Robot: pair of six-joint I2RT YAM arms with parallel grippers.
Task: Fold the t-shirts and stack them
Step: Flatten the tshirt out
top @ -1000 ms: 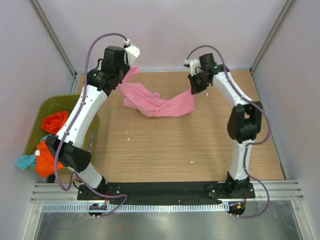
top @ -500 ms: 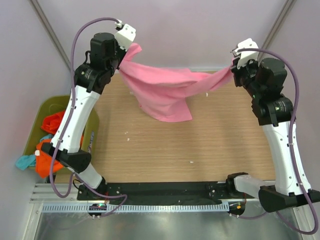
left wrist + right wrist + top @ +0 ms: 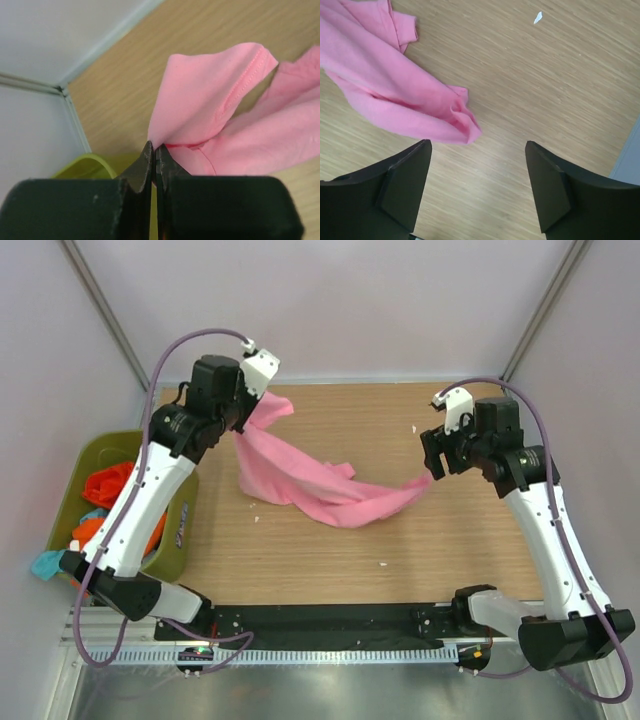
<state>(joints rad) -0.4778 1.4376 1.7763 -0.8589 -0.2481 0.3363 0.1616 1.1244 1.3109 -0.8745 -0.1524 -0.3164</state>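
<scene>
As the pink t-shirt point(image 3: 320, 490) hangs crumpled over the middle of the wooden table point(image 3: 450, 540), one far-left corner of it is lifted off the surface. The rest trails down and to the right in a twisted band, ending in a bunched tip near the right arm.

That raised corner is pinched in the left gripper point(image 3: 243, 412). From the left wrist camera, the left gripper point(image 3: 154, 150) has its two dark fingers pressed tight together, with a fold of pink fabric point(image 3: 210, 100) fanning out from between them, its stitched hem plain to see.

The right gripper point(image 3: 432, 462) hangs just over the shirt's right-hand tip. Seen from its own camera, the right gripper point(image 3: 477, 144) has its fingers spread wide with nothing in them; the bunched tip of the t-shirt point(image 3: 462, 122) is still falling toward the wood below.

A small white scrap point(image 3: 538, 17) sits on the table beyond that tip, well apart from the cloth.

Off the table's left edge stands an olive-green bin point(image 3: 100, 445) holding an orange-red garment point(image 3: 108, 483), with a teal piece point(image 3: 48, 562) spilling over its near left side.
</scene>
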